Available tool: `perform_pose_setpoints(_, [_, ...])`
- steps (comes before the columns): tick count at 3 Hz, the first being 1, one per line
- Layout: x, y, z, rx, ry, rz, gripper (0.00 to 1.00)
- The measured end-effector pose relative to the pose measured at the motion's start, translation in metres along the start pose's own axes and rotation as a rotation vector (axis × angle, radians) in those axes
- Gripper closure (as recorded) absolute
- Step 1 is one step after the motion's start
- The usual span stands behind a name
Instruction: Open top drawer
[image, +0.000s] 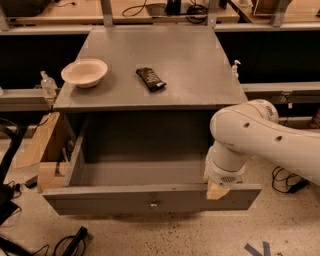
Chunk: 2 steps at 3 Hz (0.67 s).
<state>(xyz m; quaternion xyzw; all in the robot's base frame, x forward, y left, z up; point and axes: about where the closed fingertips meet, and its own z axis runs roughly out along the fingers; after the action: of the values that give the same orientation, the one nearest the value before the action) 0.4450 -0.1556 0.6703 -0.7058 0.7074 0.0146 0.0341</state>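
Gripper (218, 190) tan tip is near right, sitting on the front edge of the top drawer (110, 199) by its right end. Can't tell if it's spread or pinched, tbh. Drawer is wide open toward the near side, w/ the knob (153, 203) mid-front. Arm (260, 137) comes in from the right. Farther back on the cabinet top (190, 75): bowl (84, 72) at left, dark bar (151, 79) near the middle.

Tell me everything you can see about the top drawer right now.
The top drawer stands pulled out from under the grey tabletop, sitting level. It looks like grey painted metal: a wide, flat front panel with one small round knob at its middle, and a deep box with nothing showing on its visible floor. The pincer sits on the front panel's top edge near its right end as pictured, apparently touching it.
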Motion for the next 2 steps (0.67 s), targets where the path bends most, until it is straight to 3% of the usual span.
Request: perform_pose_setpoints(2, [0.0003,0.0006,-0.0013,0.001,0.001,0.0,0.5])
